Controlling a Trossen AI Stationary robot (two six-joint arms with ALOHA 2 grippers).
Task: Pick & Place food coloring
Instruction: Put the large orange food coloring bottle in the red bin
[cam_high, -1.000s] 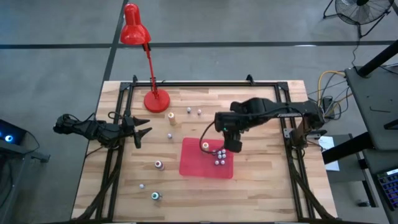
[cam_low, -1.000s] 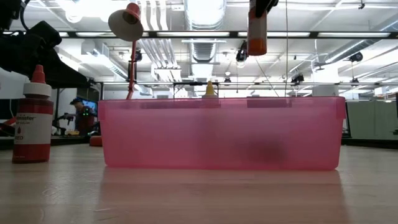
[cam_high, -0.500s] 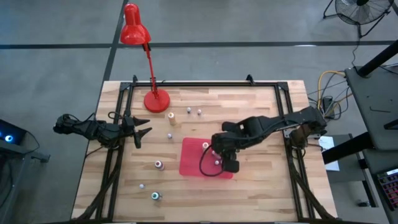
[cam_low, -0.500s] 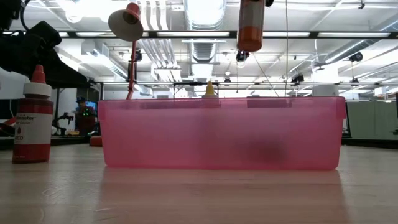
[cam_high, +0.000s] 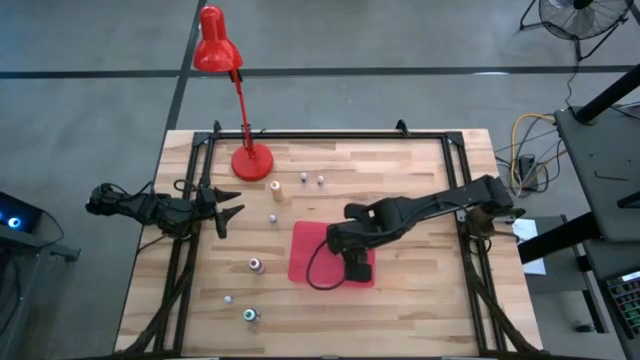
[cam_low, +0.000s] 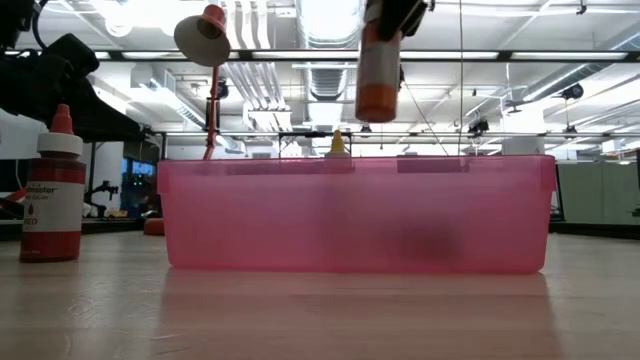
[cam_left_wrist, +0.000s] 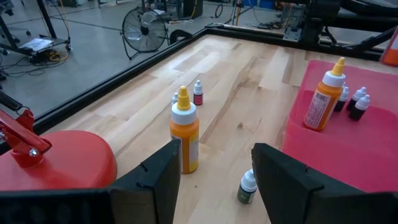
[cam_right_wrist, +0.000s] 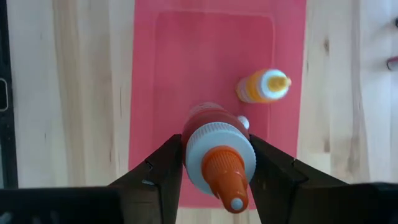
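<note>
My right gripper (cam_right_wrist: 217, 163) is shut on an orange-nozzled food coloring bottle (cam_right_wrist: 219, 155) and hangs over the pink tray (cam_right_wrist: 186, 62). In the low view the bottle (cam_low: 378, 70) hangs upright above the tray (cam_low: 350, 215). In the high view my right gripper (cam_high: 355, 262) hides it. An orange bottle (cam_right_wrist: 263, 86) and several tiny white-capped ones (cam_right_wrist: 244, 122) stand on the tray floor. My left gripper (cam_high: 228, 212) waits open at the table's left edge. Loose bottles (cam_high: 275, 187) (cam_high: 255, 265) stand on the wood. My right gripper pinches the bottle between its two fingers at the white collar (cam_right_wrist: 199, 152) below the orange nozzle. The fingers come from above, pointing down, one on each side. The bottle hangs upright below them, lifted clear, its base (cam_low: 378, 105) above the tray's rim.
The red lamp's base (cam_high: 251, 160) stands at the far left of the table, its head off the table's far edge. Tiny bottles (cam_high: 305, 178) (cam_high: 272, 217) (cam_high: 228, 298) (cam_high: 250, 315) dot the wood left of the tray. A red bottle (cam_low: 50, 185) stands left in the low view.
My right gripper has carried the bottle toward the table's near edge and a little to the left, over the tray, and has come down; the bottle now hangs lower, closer to the tray's rim. My left arm has kept still.
</note>
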